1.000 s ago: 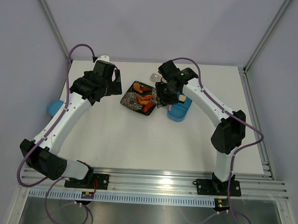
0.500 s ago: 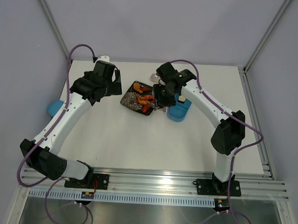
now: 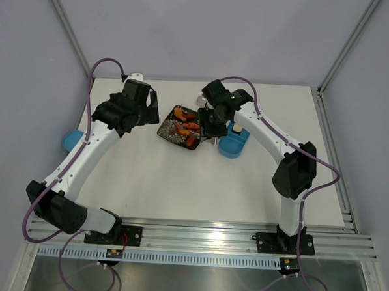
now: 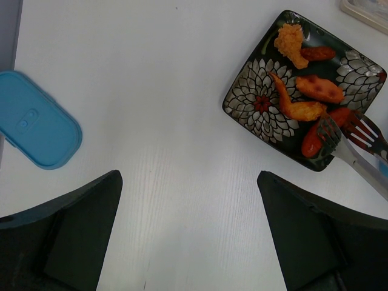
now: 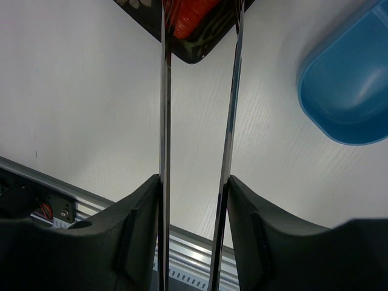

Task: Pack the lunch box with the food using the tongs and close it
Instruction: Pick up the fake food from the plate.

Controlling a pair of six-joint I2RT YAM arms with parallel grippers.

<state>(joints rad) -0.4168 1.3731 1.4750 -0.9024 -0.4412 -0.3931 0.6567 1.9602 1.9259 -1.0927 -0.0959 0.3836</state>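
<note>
The right end effector (image 5: 193, 203) grips the tongs (image 5: 163, 121) by both arms, partly squeezed. The tong tips straddle a red sausage (image 4: 312, 142) at the plate's (image 4: 254, 100) near corner. The tongs should close squarely on it and lift clear before swinging to the open lunch box (image 5: 345, 97) just beside. The left end effector (image 4: 189, 200) hangs wide open, empty. The lid (image 4: 36, 121) lies on the tabletop (image 4: 170, 91), well apart.

White table (image 3: 179, 184) under me. Black patterned plate (image 4: 254, 100) ahead of my right gripper (image 5: 193, 200), open blue lunch box (image 5: 345, 91) ahead-right. Blue lid (image 4: 36, 121) ahead-left of my left gripper (image 4: 189, 206), same plate ahead-right, well apart from lid
</note>
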